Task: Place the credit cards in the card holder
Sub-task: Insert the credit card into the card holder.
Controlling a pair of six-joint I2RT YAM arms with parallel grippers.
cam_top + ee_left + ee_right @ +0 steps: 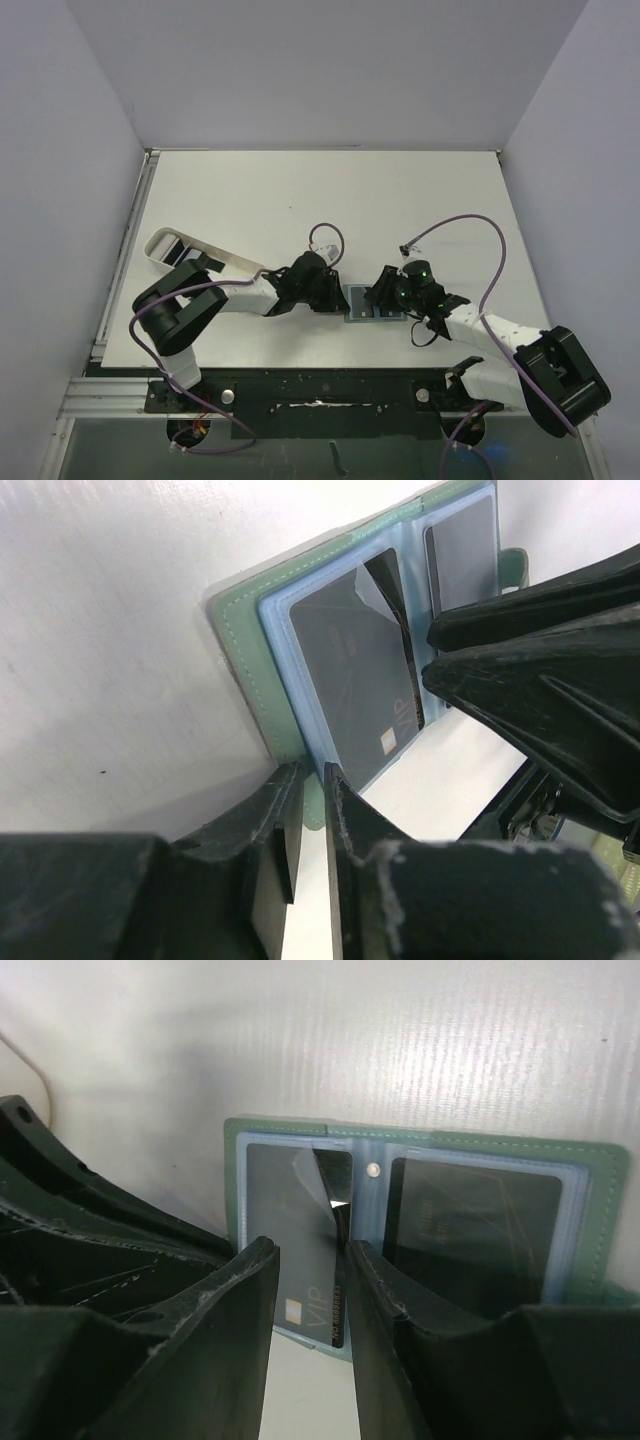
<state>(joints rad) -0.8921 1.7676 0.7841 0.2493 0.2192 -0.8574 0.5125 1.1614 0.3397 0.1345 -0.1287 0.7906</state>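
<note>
Card holder point(372, 303) point(240, 620) point(590, 1210) lies open and flat on the surface point(300, 200), near its front edge, right between the two arms. Blue-grey inside faces up. Snap tab point(513, 568) sticks out on the side away from the left arm.

Cards: dark VIP card point(350, 680) point(300, 1260) is in the half on the left-arm side. The clear pocket film is curled up at one corner over it, so can't tell if it's fully seated. Second card point(462, 550) point(470, 1230) sits flat in the other half's pocket.

Left fingers point(255, 845): down at the holder's edge on the VIP-card half, with only a thin slit between them. The green rim reaches into that slit. Can't tell if it's pinched or just beside them.

Right fingers point(230, 1320): apart, hanging low over the VIP card near the holder's spine. The card and a bit of bare surface show through the gap. The card is wider than the gap and nothing is clamped in it.

White tray point(215, 258) is well off to the left, behind the left arm.
</note>
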